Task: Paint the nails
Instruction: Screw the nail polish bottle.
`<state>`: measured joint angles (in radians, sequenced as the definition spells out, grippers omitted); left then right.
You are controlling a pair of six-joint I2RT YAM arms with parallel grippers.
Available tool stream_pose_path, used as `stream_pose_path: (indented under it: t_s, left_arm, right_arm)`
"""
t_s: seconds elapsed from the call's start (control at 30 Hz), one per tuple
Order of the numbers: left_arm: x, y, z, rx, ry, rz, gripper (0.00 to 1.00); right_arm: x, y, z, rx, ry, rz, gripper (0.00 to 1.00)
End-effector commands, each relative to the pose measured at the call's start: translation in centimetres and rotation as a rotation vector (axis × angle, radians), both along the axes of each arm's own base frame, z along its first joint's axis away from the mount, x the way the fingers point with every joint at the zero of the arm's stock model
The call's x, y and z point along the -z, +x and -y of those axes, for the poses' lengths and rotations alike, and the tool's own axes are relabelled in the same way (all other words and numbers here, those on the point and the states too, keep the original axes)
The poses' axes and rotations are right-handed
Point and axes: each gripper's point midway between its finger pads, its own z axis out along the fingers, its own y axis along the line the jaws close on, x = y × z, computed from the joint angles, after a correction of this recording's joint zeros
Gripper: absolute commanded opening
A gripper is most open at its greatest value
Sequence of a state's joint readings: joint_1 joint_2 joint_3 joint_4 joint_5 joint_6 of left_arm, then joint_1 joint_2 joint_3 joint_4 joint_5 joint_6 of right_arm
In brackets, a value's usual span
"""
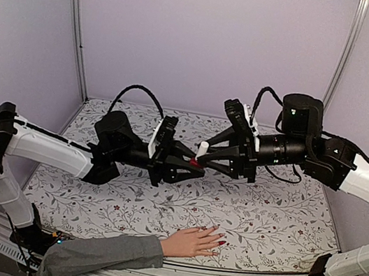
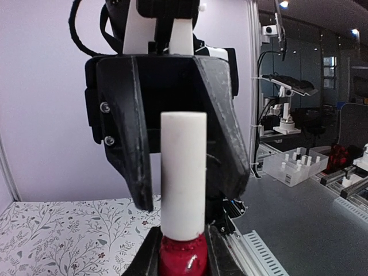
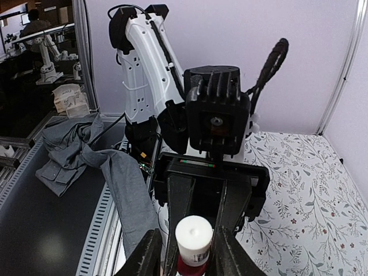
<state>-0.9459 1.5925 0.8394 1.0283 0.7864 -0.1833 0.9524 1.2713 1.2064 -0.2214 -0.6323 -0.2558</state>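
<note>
The jaws of the left gripper (image 2: pixel 181 260) are being pressed shut on the glossy red body of a small bottle (image 2: pixel 183 261). The bottle's tall white cylindrical cap (image 2: pixel 183 172) is being flanked closely by the jaws of the right gripper (image 2: pixel 185 194). Those jaws are not pinching the cap but standing just clear of it.

In the left wrist view the cap is being shown from the side, upright between the black fingers (image 2: pixel 129 144). In the right wrist view its flat round top (image 3: pixel 194 233) is being seen from above, with the right gripper (image 3: pixel 191 256) on either side and a sliver of red beneath.

The top view is showing both arms meeting in the air above the floral-patterned bench (image 1: pixel 269 223), the left gripper (image 1: pixel 192 169) under the right gripper (image 1: pixel 204 153).

Only that view is showing the nails (image 1: pixel 221 243). They are on a pale flesh-coloured hand (image 1: pixel 190 242) that is lying flat near the front edge of the bench, fingers pointing right, well apart from the bottle. Several of them are showing glossy red. The hand's grey sleeve (image 1: pixel 101 252) is trailing off to the left. In the right wrist view, grey fabric (image 3: pixel 69 149) is draped beyond the bench edge.
</note>
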Motion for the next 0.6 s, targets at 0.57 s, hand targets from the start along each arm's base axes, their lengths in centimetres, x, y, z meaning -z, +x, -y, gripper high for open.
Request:
stream_pose_path:
  t_s: [0.57]
  left_arm:
    - [-2.3,3.3,-0.6,-0.194,-0.087,0.000,0.00]
  right_arm:
    - [0.9,0.7,-1.1,-0.011,-0.030,-0.019,0.00]
